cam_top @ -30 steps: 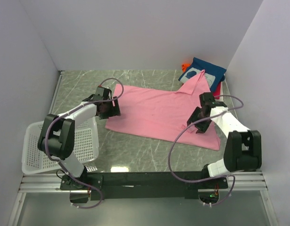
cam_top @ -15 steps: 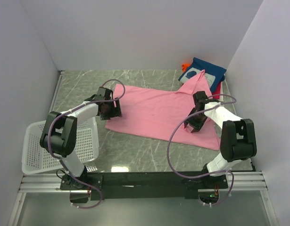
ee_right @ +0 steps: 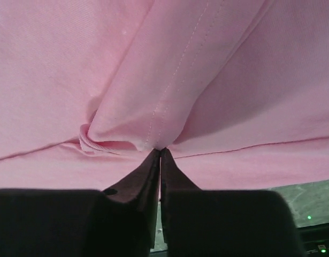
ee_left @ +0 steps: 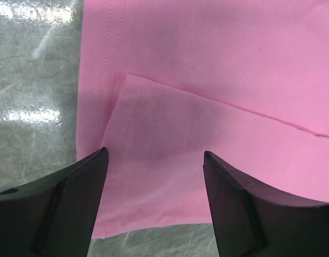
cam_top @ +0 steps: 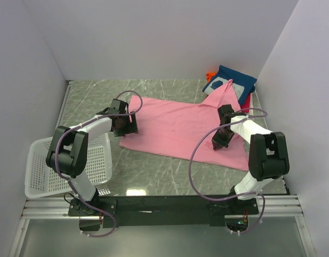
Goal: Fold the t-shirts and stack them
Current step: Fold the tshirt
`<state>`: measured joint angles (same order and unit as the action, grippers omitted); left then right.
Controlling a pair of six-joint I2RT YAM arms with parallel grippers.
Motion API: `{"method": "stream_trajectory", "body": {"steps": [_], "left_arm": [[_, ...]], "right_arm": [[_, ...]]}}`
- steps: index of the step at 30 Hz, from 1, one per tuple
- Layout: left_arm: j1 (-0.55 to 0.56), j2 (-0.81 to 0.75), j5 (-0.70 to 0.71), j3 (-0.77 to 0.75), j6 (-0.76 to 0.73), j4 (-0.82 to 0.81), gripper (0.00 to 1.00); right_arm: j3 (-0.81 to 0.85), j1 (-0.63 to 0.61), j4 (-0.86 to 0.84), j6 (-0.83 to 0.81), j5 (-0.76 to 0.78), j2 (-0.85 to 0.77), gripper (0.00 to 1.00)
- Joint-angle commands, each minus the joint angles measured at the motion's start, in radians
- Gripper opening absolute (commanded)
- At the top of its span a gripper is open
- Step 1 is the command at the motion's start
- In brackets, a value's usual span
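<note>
Right fingers [ee_right: 137,184]: closed, pinching a bunched seam fold of the pink t-shirt [cam_top: 175,123] at their tips; judged a hold for lifting that side over.
Left fingers [ee_left: 62,198]: open, straddling a turned-over hem corner that lay flat between them on the tabletop [ee_left: 36,64]; judged poised to grip.
Folded t-shirts [cam_top: 231,83]: stacked well beyond the right fingers, awaiting this one.

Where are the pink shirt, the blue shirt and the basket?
pink shirt [cam_top: 175,126], top view, middle of the spread cloth.
blue shirt [cam_top: 235,79], top view, its folded top face.
basket [cam_top: 38,174], top view, bare mesh floor.
</note>
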<state>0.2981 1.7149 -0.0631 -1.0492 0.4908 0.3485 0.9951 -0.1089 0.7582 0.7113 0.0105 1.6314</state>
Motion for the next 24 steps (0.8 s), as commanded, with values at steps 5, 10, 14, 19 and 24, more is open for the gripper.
{"method": "stream_trajectory", "body": {"steps": [5,10,14,19,24], "left_arm": [[0.004,0.002,0.012,-0.04,-0.015,-0.009,0.77],[0.003,-0.003,0.023,-0.041,-0.021,-0.006,0.76],[0.003,-0.001,0.032,-0.051,-0.029,0.001,0.76],[0.003,0.005,0.045,-0.058,-0.035,0.012,0.76],[0.003,0.017,0.051,-0.064,-0.038,0.026,0.76]], "right_arm": [[0.056,-0.008,0.021,-0.007,0.057,0.031,0.0],[0.144,-0.008,0.047,-0.029,0.069,0.061,0.0],[0.227,-0.015,0.064,-0.045,0.071,0.132,0.0],[0.313,-0.031,0.076,-0.068,0.072,0.214,0.0],[0.398,-0.044,0.093,-0.09,0.074,0.283,0.0]]}}
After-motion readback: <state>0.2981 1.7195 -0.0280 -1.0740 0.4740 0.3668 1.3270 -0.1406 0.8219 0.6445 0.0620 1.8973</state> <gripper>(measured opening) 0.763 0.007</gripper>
